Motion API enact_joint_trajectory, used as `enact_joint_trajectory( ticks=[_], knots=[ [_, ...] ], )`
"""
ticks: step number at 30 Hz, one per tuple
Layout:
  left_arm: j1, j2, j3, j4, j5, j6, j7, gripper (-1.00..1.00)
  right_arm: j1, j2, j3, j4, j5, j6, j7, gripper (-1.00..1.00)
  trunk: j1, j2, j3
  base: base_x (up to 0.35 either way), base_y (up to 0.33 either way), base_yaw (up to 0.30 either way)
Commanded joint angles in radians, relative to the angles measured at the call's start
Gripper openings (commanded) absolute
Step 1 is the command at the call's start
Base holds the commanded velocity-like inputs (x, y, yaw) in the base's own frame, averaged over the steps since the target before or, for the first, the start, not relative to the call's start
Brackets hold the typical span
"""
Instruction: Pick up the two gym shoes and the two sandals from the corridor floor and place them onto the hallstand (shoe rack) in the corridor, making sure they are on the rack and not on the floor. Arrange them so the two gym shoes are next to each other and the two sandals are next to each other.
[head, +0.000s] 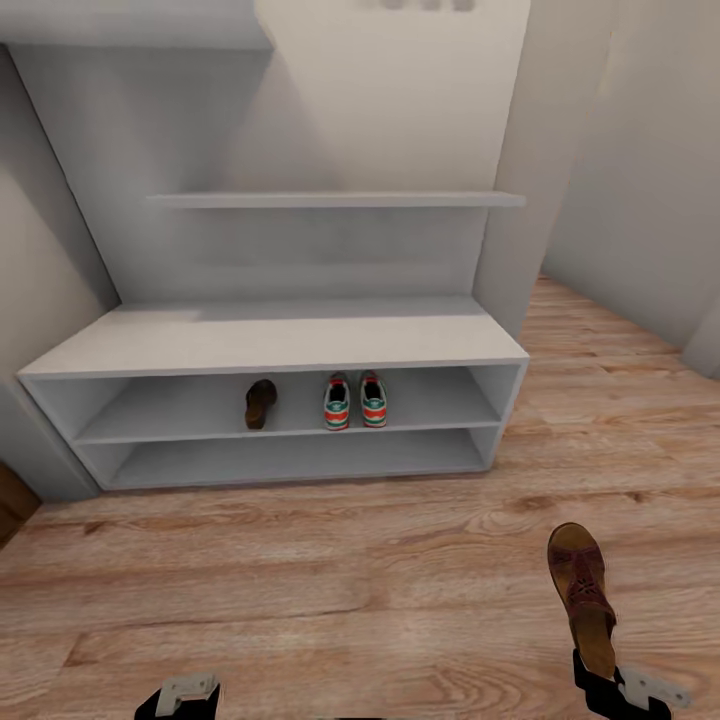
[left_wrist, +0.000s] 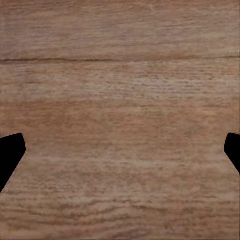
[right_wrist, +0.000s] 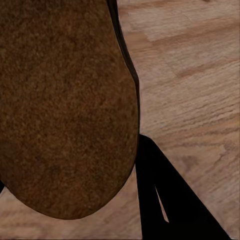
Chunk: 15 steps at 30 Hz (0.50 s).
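The right hand (head: 600, 690) is clenched on the heel end of a sandal (head: 583, 590), whose toe projects forward from the hand above the corridor floor (head: 350, 590). The sandal appears light, its sole fairly stiff; a heel grip suits it. The left hand (head: 185, 695) is released and holds nothing. Well ahead, the hallstand (head: 270, 345) carries the other sandal (head: 260, 403) and both gym shoes (head: 354, 400) on its upper open shelf.
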Motion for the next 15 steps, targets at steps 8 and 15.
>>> enact_joint_trajectory(
  ticks=[8,15],
  knots=[
    [-0.001,0.0,0.009,0.001,-0.009,-0.004,-0.005,1.0,-0.001,0.0,-0.004,0.012,-0.006,-0.003,0.006,-1.0,0.0,0.0,-0.001,-0.001,0.305,0.0],
    [-0.001,0.0,0.009,0.001,-0.009,-0.005,-0.005,1.0,-0.001,0.0,-0.004,0.013,-0.006,-0.003,0.006,-1.0,0.0,0.0,-0.001,0.0,0.306,0.0]
  ],
)
